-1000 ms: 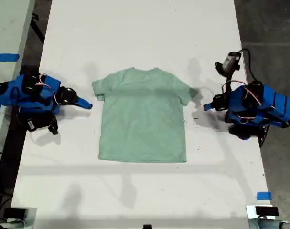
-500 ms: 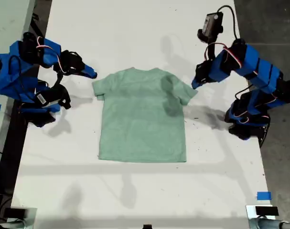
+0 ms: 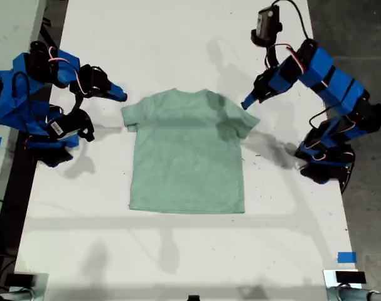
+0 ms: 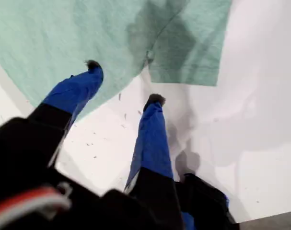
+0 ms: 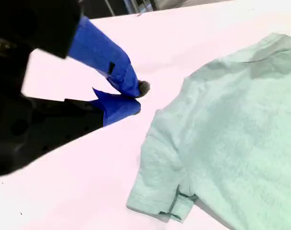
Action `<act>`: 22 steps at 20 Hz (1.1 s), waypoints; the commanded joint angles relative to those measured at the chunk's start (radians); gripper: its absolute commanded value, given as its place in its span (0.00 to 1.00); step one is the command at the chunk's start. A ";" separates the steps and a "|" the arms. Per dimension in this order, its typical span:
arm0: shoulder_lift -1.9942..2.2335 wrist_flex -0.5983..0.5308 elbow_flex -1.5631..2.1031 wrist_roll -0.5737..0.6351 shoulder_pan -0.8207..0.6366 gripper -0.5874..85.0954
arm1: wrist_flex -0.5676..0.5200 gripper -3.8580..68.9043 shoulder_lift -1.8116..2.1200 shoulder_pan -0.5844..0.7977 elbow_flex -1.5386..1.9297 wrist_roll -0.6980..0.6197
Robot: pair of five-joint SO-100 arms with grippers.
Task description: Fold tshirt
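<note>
My first hand [image 3: 245, 104] moved over tshirt [image 3: 187, 153] sleeve (fingers parted), my second hand [image 5: 135, 98] nearly closed, empty.

Table: white top [image 3: 177, 37], lit from above, soft shadows cast on it.
Floor: dark grey concrete [image 3: 353, 37] seen at exterior view's right.
Tape: blue piece [image 3: 346, 257] stuck near table's lower right edge in exterior view.

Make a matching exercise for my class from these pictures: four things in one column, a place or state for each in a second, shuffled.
Things:
1. t-shirt
2. my first gripper
3. my second gripper
4. blue tape piece

Places or states:
A. jaws shut, beside a sleeve
B. lying flat, unfolded
C. near the exterior view's bottom right corner
D. jaws open, above a sleeve

Pairs: 1-B, 2-D, 3-A, 4-C
</note>
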 commanded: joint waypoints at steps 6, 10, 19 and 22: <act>0.005 0.012 -0.011 -0.003 0.025 0.07 | -0.112 0.55 -0.043 0.178 0.084 -0.296; 0.005 0.015 -0.012 -0.003 0.026 0.07 | -0.230 0.55 -0.067 0.175 0.207 -0.265; 0.003 0.014 0.009 -0.003 0.032 0.07 | -0.586 0.59 -0.115 0.176 0.575 -0.219; 0.003 0.008 0.021 -0.003 0.032 0.07 | -0.650 0.60 -0.167 0.242 0.621 -0.239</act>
